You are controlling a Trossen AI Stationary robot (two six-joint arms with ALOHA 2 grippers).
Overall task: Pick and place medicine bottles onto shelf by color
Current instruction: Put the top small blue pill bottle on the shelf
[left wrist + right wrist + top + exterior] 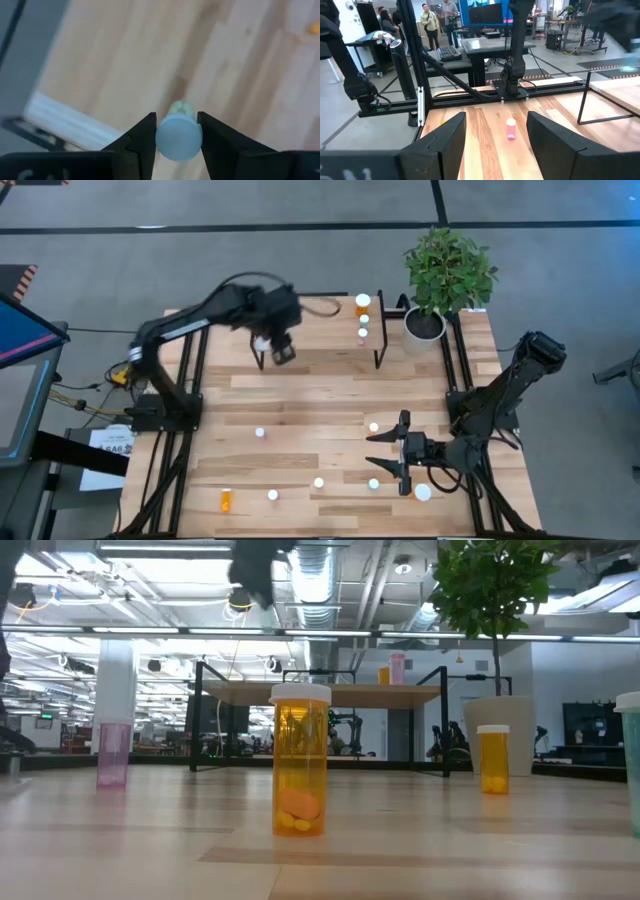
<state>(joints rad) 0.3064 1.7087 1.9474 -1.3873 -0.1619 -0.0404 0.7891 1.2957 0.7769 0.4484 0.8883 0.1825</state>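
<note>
My left gripper (272, 345) hangs above the near left part of the light-wood shelf (320, 330), shut on a small bottle (181, 108) with a white cap and a pale green body. Three bottles (362, 320) stand in a row at the shelf's right end. My right gripper (378, 452) is open and empty, high over the table's near right part. A pink bottle (511, 128) stands on the table ahead of its fingers. Several more bottles (319, 482) stand on the near half of the table. An orange one (225, 500) lies on its side. My left gripper pinches the bottle at its white cap (179, 139) between the two fingers (145, 131). The fingers come from above, pointing down. The bottle hangs upright below them, lifted clear of the wood beneath.
A potted plant (445, 275) in a white pot stands at the far right corner beside the shelf. In the low view an orange bottle (300, 765) stands close, with a pink one (113, 752) to the left and another orange one (494, 758) to the right. People stand beyond the table.
</note>
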